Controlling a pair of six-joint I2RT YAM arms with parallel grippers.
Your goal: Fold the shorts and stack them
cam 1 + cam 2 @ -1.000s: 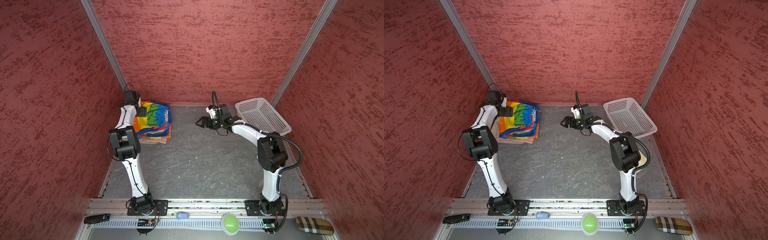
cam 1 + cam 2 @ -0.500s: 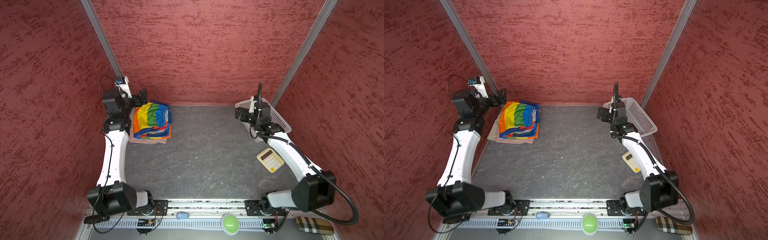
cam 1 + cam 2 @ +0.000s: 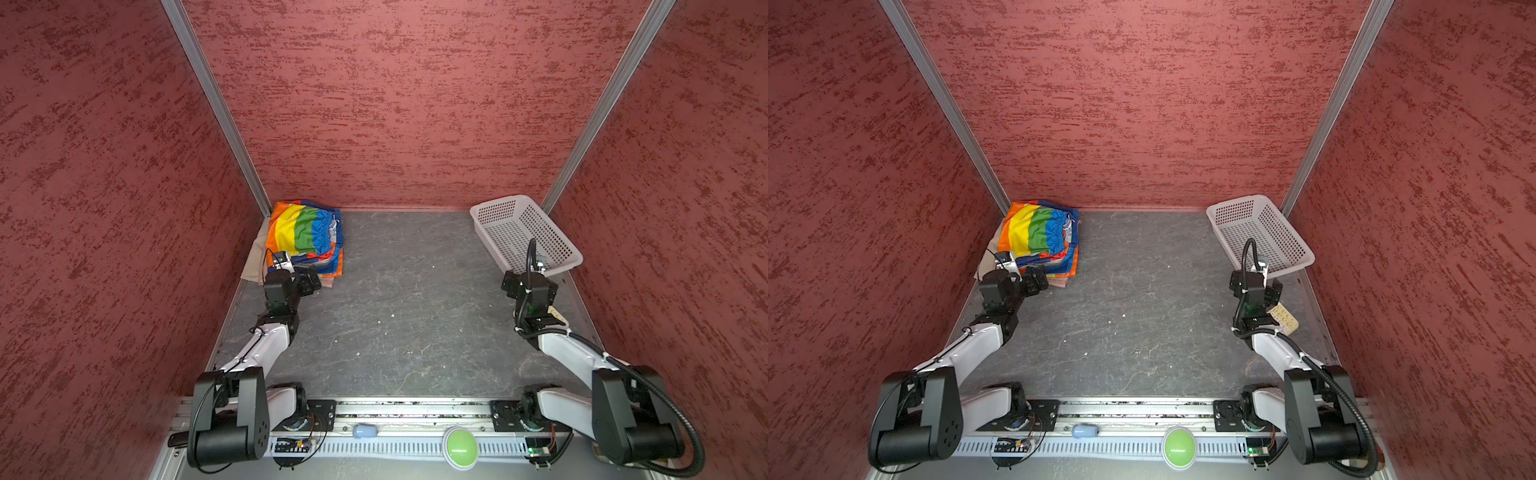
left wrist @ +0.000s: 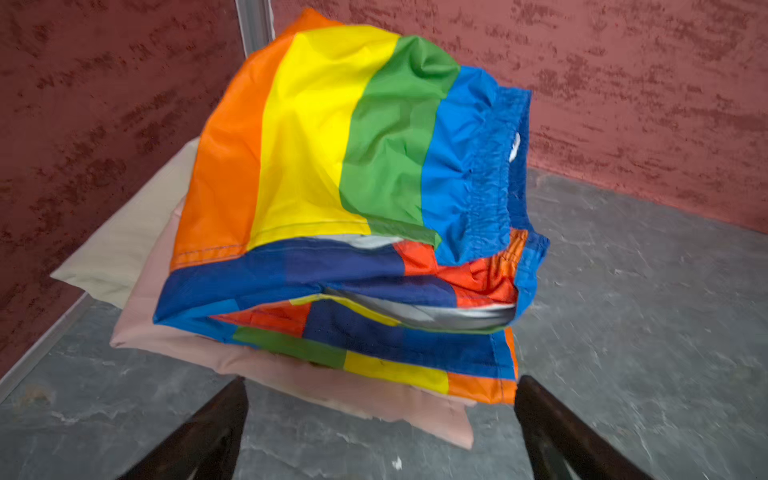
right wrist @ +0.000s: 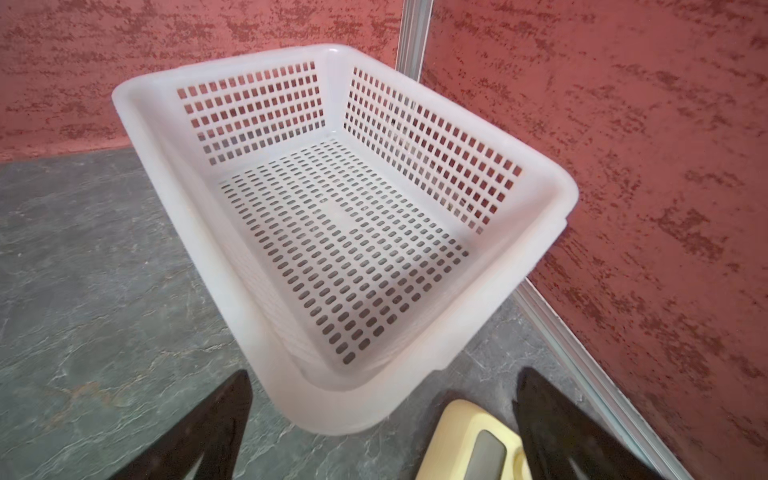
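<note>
Stack of shorts: located at the far left back corner of the tabletop [image 3: 415, 311], well apart from the white basket [image 3: 525, 199] and straight across from it. All three pairs are folded and piled.
- Beige shorts [image 4: 124, 241]: bottom layer, with an edge showing on the side away from the basket.
- Dusty pink shorts [image 4: 291, 374]: middle layer, with the front edge jutting out beneath the top pair.
- Rainbow-striped shorts [image 3: 305, 232]: top layer, with the blue gathered waistband turned toward the basket. The upper fold sits puffed, not flat.

Left pincer [image 4: 380, 386]: released, jaws spread wide, nothing between them. It sits low, just in front of the stack, on the far side of the tabletop from the basket. Contact with the pink edge cannot be confirmed.

Central tabletop, between the stack and the basket: bare grey surface in both top views.

Right pincer [image 5: 384, 376]: released, jaws wide, holding nothing. It faces the basket's near end wall and stops just short of it.

The basket [image 5: 166, 166] occupies the right back corner, perforated, with nothing inside. A pale yellow calculator [image 3: 1283, 318] lies flat just in front of the basket, beside the right pincer.
</note>
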